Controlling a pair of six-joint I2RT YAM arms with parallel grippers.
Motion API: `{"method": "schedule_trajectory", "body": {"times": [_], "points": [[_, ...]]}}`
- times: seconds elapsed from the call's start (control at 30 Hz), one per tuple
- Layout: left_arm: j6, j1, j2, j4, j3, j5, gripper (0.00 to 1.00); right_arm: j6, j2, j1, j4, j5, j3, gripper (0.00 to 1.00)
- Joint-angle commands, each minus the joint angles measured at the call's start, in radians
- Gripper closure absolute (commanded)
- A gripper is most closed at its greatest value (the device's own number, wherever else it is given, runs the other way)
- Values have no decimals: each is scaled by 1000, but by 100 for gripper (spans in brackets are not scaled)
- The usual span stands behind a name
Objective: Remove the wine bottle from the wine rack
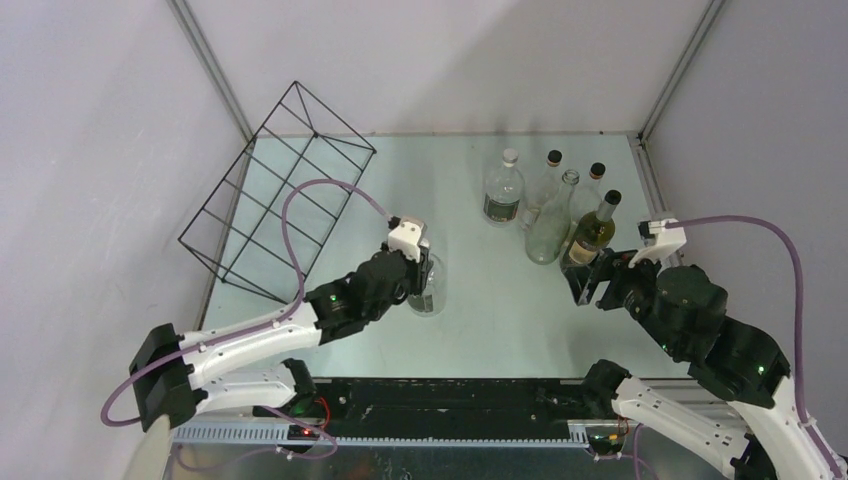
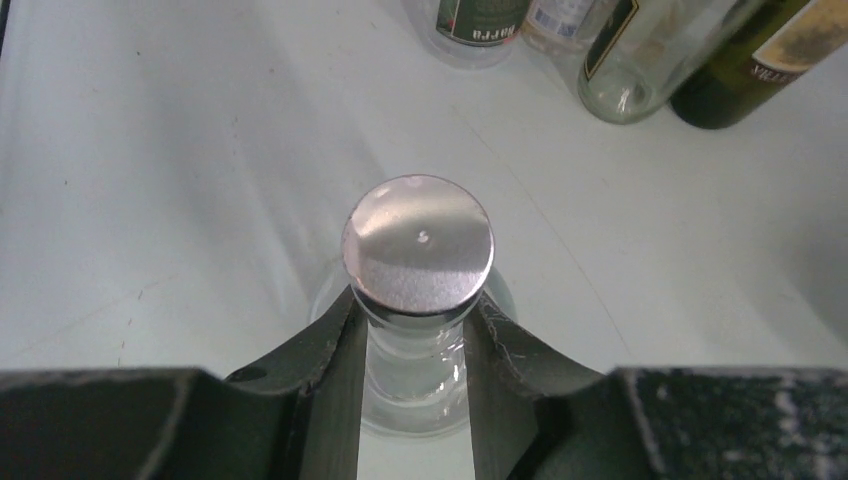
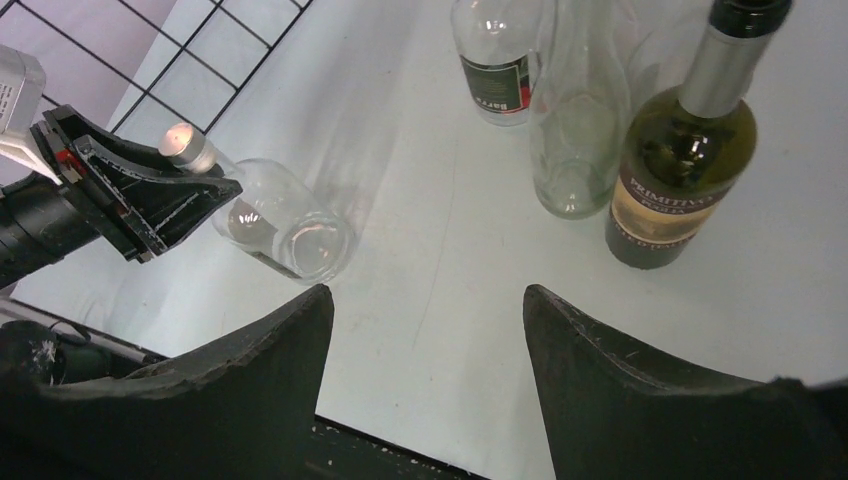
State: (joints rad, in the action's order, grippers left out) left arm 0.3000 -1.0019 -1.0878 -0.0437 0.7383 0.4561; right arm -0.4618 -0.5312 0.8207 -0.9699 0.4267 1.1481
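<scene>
The black wire wine rack stands tilted at the back left with nothing in its cells; it also shows in the right wrist view. My left gripper is shut on the neck of a clear bottle with a silver cap, right of the rack over the table's middle. In the left wrist view my left gripper has both fingers pressed against the neck under the cap. The bottle is at or just above the table. My right gripper is open and empty, close to a dark green wine bottle.
Several other bottles stand in a group at the back right: a clear one with a white cap, a tall clear one, the green wine bottle and two dark-capped ones behind. The enclosure walls close in on three sides.
</scene>
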Motion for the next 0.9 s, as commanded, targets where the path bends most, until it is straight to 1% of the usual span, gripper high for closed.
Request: {"method": "schedule_trajectory", "body": {"times": [0.0,0.1,0.17,0.2,0.23,0.27,0.3,0.33,0.37,0.43,0.5,0.57,0.7,0.8,0.83,0.87], "points": [[34,-44,53,239,-8,114,100,36,-27,4,84,-64,-20,27],[43,-70,32,257,-23,132,95,37,-33,5,102,-93,-40,27],[62,-74,23,264,-39,136,82,31,-33,4,110,-96,-48,25],[72,-75,24,266,-43,141,68,32,-33,4,114,-99,-51,24],[78,-78,26,265,-49,153,62,33,-33,4,116,-101,-54,23],[86,-81,32,261,-53,160,50,37,-33,4,120,-105,-57,23],[92,-82,37,257,-58,171,45,40,-34,5,124,-109,-62,20],[93,-83,48,249,-58,175,36,45,-37,5,133,-119,-65,20],[99,-84,54,245,-57,181,34,46,-41,6,140,-124,-72,19],[109,-85,86,231,-52,173,21,45,-55,6,158,-131,-80,18],[109,-88,108,225,-38,151,13,46,-76,9,178,-137,-89,17],[112,-92,125,200,-8,136,10,48,-93,14,223,-144,-105,17],[122,-96,166,108,65,134,5,55,-139,39,310,-176,-142,16],[109,-92,217,61,84,143,1,56,-191,92,363,-177,-165,15],[88,-82,239,53,89,126,0,57,-223,107,391,-174,-168,15],[86,-37,248,24,96,43,0,57,-240,140,404,-159,-171,15]]}}
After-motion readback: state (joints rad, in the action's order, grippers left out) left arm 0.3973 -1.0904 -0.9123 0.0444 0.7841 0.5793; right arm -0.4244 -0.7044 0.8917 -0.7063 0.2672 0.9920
